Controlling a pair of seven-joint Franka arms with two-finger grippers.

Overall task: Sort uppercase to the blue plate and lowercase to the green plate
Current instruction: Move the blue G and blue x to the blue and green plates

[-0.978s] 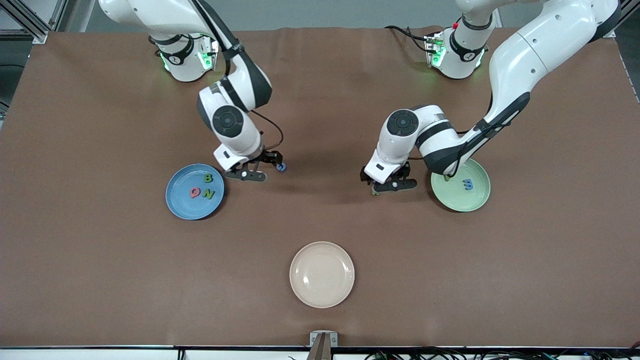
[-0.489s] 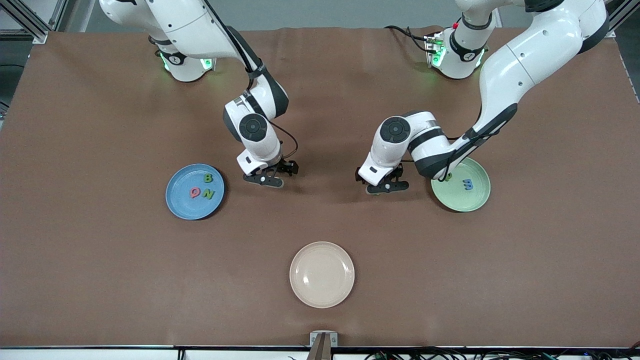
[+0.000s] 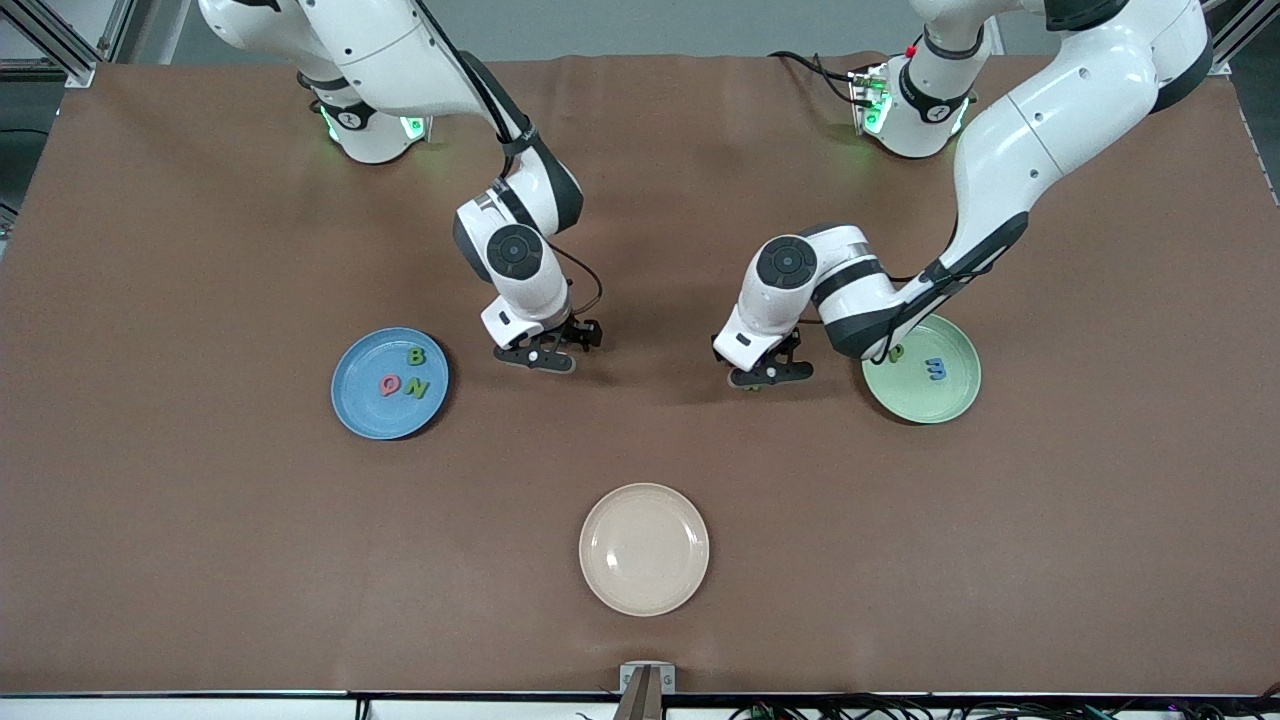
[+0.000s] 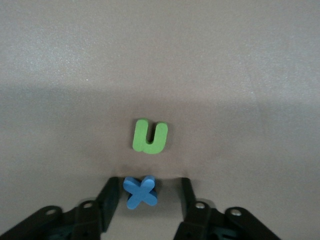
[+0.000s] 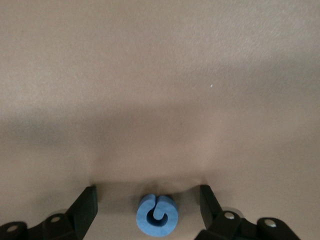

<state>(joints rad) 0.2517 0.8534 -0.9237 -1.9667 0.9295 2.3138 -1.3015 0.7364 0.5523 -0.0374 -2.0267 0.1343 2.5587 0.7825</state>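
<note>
Blue x [image 4: 140,192], green u [image 4: 150,136], blue G [image 5: 157,214]; blue plate [image 3: 352,395], mint-green plate [image 3: 950,400], beige plate [image 3: 644,549]

Robot lab, aluminium framing [image 3: 45,35], brown-covered table [image 3: 200,550]

1. The blue plate [image 3: 390,384] sits toward the right arm's end of the table, with B [image 3: 416,355], Q [image 3: 390,385] and N [image 3: 417,388] lying in it.
2. The green plate [image 3: 921,370] sits toward the left arm's end, with p [image 3: 897,352] and m [image 3: 936,369] in it.
3. The beige plate [image 3: 644,549] lies between those two plates and nearer the front camera.
4. The right gripper [image 5: 147,200] is down at the table beside the blue plate, the G [image 5: 157,214] lying between its spread fingers.
5. The left gripper [image 4: 148,192] is down at the table beside the green plate, the x [image 4: 140,192] between its fingers, touching neither.
6. The u [image 4: 150,136] lies on the table just beside the x, outside the fingers.
</note>
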